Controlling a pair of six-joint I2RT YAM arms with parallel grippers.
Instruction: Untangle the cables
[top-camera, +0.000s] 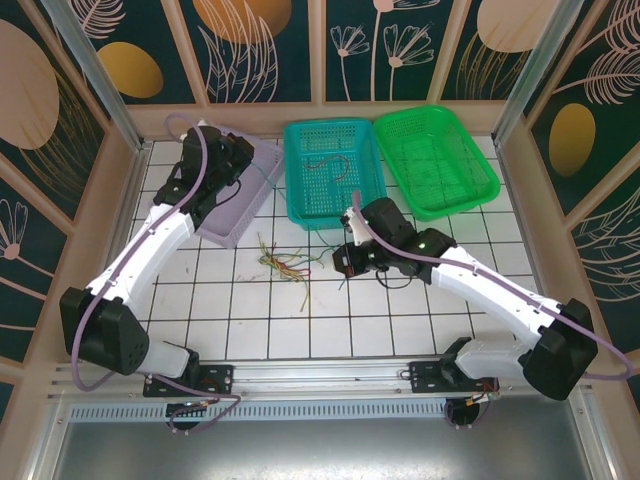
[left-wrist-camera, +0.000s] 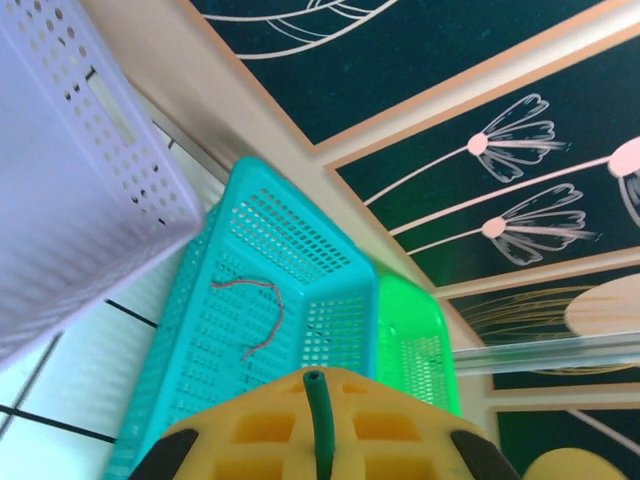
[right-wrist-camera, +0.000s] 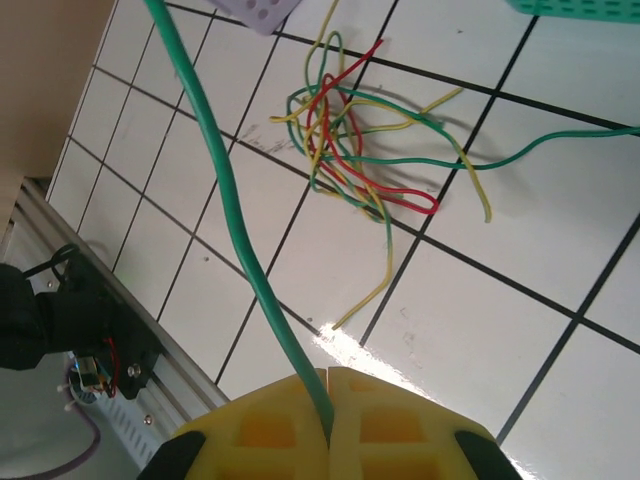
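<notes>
Pinching a green cable (right-wrist-camera: 225, 200) between tightly closed jaws, the right gripper (right-wrist-camera: 328, 375) holds it taut, seemingly to lift it clear of the tangled cables (right-wrist-camera: 360, 150) lying on the bench (right-wrist-camera: 500, 330), while the left gripper (left-wrist-camera: 318, 375) clamps a green cable end (left-wrist-camera: 320, 420) beside the purple basket (left-wrist-camera: 70, 180)

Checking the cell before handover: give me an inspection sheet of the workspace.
Surface: white tiled table.
Job's things: tangle of green, yellow and red wires mid-table; reddish wire in teal basket.
Clutter: purple basket, green basket.
Grippers: left gripper and right gripper each have fingers shut on a green wire.
Cables: arm cables run along both arms.
Surroundings: floral wall panels, metal frame.
</notes>
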